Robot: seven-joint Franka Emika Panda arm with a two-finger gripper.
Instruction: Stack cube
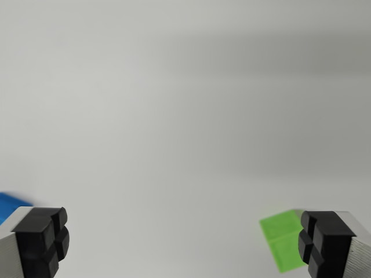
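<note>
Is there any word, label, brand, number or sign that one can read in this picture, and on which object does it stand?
None: no text can be read anywhere in the wrist view.
The green cube shows plain faces, without print.
The blue cube is mostly hidden behind a finger; its visible part is plain.
The claw has black pads with no marking.
The table is bare grey.

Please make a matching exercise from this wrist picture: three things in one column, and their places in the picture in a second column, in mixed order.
Things:
1. blue cube
2. green cube
3. tool

Places:
A. lower right, beside the right finger
B. bottom edge, fingers wide apart with nothing between them
C. left edge, behind the left finger

Pairs: 1-C, 2-A, 3-B
</note>
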